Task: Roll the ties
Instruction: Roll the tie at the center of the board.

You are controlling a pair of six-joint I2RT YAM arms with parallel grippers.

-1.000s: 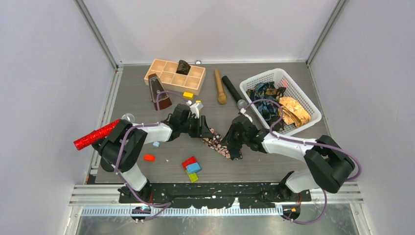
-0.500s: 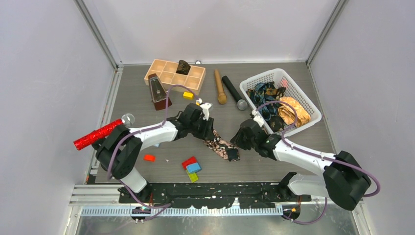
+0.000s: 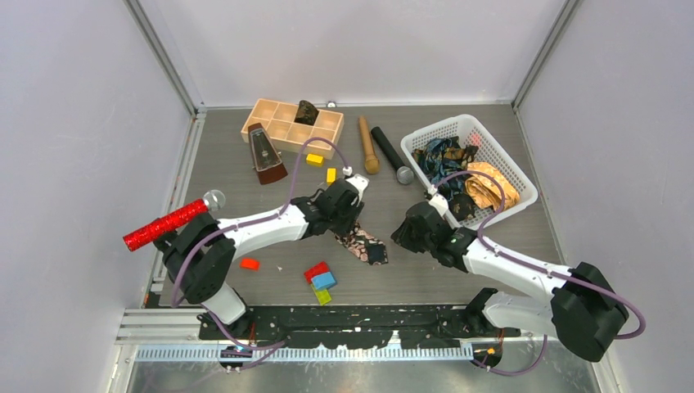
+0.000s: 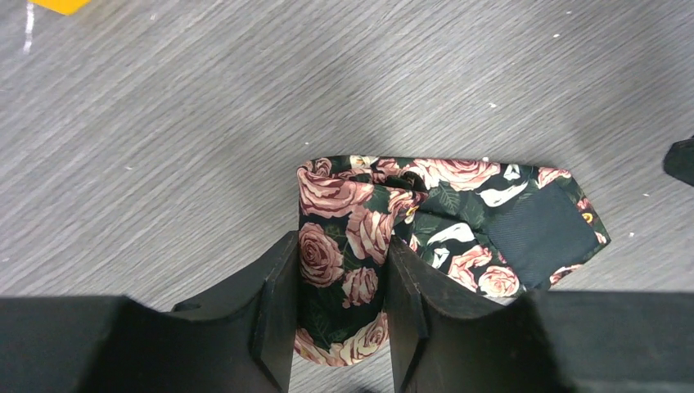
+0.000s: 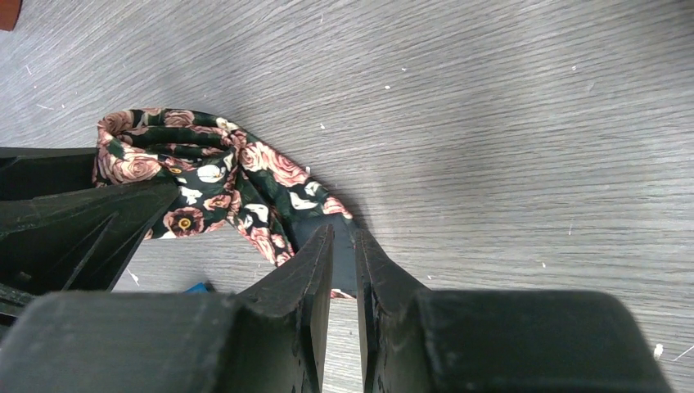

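The rose-patterned tie [image 4: 458, 205] runs down between the fingers of the left gripper [image 4: 340, 246] and ends in a rounded fold just above the bottom edge of the left wrist view. Up and left of the tie, a yellow block [image 4: 56, 4] is cut by the top edge. Right of the tie, a black shape [image 4: 681, 160] is cut by the right edge and cannot be identified. In the right wrist view, the tie's dark end slips behind the fingertips of the right gripper [image 5: 344, 237]; whether they pinch the cloth cannot be told. Below the tie there, a scrap of blue [image 5: 199, 287] is mostly hidden.
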